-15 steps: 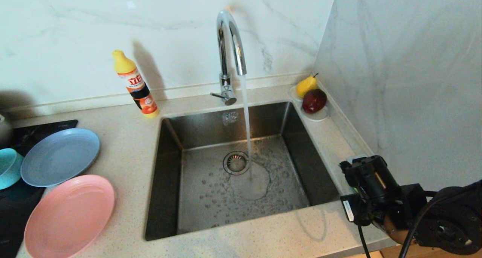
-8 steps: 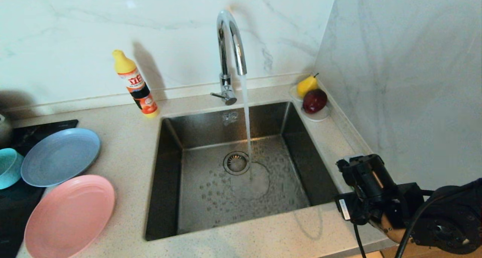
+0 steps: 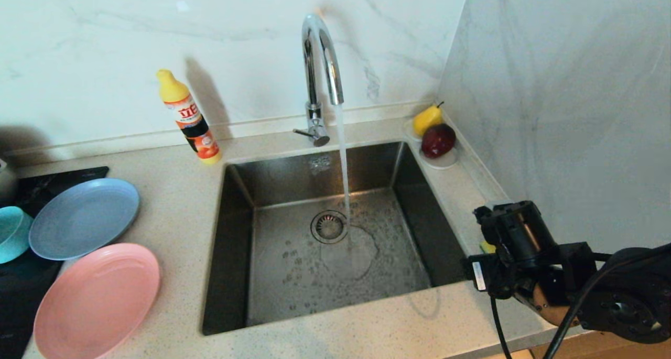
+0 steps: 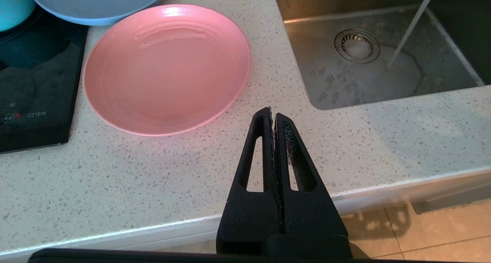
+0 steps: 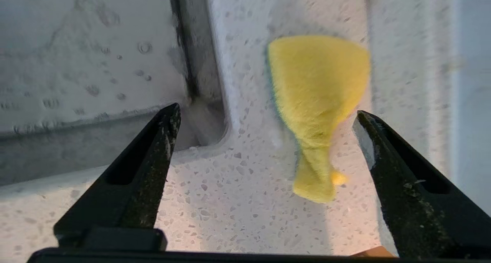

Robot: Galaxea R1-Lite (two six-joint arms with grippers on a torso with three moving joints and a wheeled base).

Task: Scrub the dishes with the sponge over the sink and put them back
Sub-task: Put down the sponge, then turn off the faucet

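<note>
Because the sponge [image 5: 318, 101] lies on the surface's right edge by the sink [image 3: 236, 243], the right end effector [image 5: 264, 117] hangs over it, spread wide to grab; the left end effector [image 4: 273, 115] waits pinched together and empty.

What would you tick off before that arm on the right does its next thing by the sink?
1. Right tool open: ok, jaws wide apart.
2. Sponge on the counter between its jaws, untouched: ok.
3. Sponge undamaged: cannot tell, it looks twisted at one end.
4. Water running into the sink: ok.
5. Pink plate waiting on the counter: ok.
6. Left tool shut, empty, near the counter's front edge: ok.
</note>
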